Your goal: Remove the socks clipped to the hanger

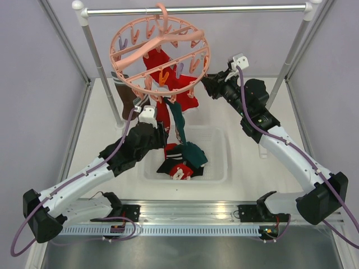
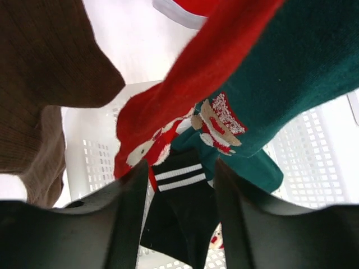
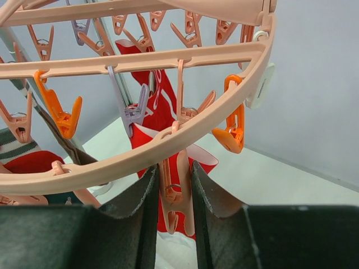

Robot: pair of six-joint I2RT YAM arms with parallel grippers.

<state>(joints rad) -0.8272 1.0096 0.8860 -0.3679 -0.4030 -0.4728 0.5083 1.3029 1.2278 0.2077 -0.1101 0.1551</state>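
1. Right claw (image 3: 173, 171) is clenched on a salmon clip (image 3: 176, 196), which dangles between its fingers from the hanger (image 3: 112, 167). The ring curves just above the fingertips.
2. Beyond this claw, inside the ring, we see a red-and-white sock (image 3: 162, 109) hanging from other clips.
3. Our left claw (image 2: 179, 165) stands released, its fingers apart and nothing between them.
4. Just above and ahead of the left claw hangs a red sock (image 2: 213, 61). A dark teal sock (image 2: 303, 73) is to its right and a brown sock (image 2: 45, 67) to its left.
5. Below the left claw, a white basket (image 2: 325, 162) holds a black striped sock (image 2: 179, 207) among others.
6. From overhead, we find the left claw under the near side of the ring and the right claw at its right rim. The hanger's hook is over a grey rail (image 1: 196, 9) above both.
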